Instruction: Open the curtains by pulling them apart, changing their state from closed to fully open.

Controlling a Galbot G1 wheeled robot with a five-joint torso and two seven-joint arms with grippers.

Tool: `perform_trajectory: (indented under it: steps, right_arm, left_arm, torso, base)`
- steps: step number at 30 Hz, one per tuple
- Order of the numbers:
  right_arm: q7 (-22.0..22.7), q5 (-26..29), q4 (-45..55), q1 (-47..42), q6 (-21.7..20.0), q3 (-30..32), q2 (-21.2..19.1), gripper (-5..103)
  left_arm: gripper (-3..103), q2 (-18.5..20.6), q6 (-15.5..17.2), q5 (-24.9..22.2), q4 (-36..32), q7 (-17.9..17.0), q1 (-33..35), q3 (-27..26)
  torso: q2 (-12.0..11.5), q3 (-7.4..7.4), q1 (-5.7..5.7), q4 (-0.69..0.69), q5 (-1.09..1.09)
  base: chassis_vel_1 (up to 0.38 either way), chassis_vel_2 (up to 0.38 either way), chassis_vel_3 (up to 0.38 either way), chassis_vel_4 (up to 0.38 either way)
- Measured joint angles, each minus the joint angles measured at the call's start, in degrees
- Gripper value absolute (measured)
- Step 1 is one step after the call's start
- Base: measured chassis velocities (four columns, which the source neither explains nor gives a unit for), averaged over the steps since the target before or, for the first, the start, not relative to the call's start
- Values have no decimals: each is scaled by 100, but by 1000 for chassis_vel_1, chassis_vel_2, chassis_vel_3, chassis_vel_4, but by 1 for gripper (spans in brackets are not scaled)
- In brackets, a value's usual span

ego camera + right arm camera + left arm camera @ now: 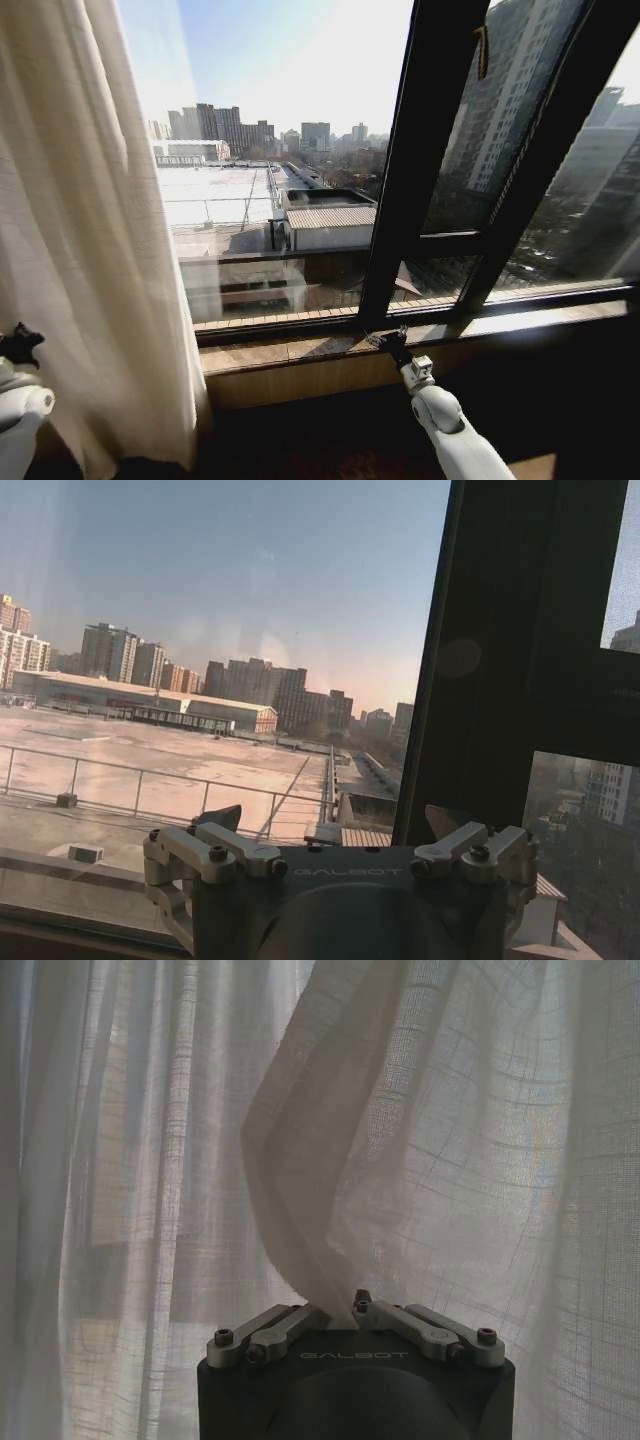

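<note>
Head view: the sheer cream pleated curtain (75,230) hangs gathered at the left side of the frame, covering the left part of the window from the top down past the sill. The rest of the dark-framed glass window (440,150) is uncovered, with rooftops and tower blocks visible through it. A brown wooden sill (300,350) runs below the glass.

Left gripper (18,345): low at the left edge, right against the front of the curtain. In the left wrist view the gripper (338,1305) has its two fingers drawn together, with a fold of the translucent fabric (330,1160) pinched between the tips; the cloth rises from the pinch point in a cone-shaped tuck. More pleated sheer fabric hangs behind it across the whole background.

Right gripper (392,342): arm extended forward, tips at the sill near the base of the dark vertical window post (410,200). In the head view contact with the sill cannot be settled. In the right wrist view the gripper (335,820) has its fingers spread wide apart, nothing between them, facing the glass and the post (500,660).
</note>
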Motion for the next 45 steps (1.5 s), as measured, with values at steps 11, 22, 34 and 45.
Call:
perform_trajectory:
  steps: [11,22,34,45]
  right_arm:
    - [0,0,0,0,0,0,0,100]
    - [0,0,0,0,0,0,0,100]
    - [0,0,0,0,0,0,0,100]
    - [0,0,0,0,0,0,0,100]
  left_arm:
    - [13,-1713,398,817,-2382,-187,1082,262]
    - [51,-2358,469,1331,-3033,177,1440,780]
    - [94,-1840,440,968,-2237,980,916,1288]
    - [100,-1146,449,645,-1323,1017,-34,1588]
  torso:
    - [0,0,0,0,2]
    - [0,0,0,1,2]
    - [0,0,0,1,-1]
    - [0,0,0,1,0]
  base:
    - [0,0,0,0]
    - [0,0,0,0]
    - [0,0,0,0]
    - [0,0,0,0]
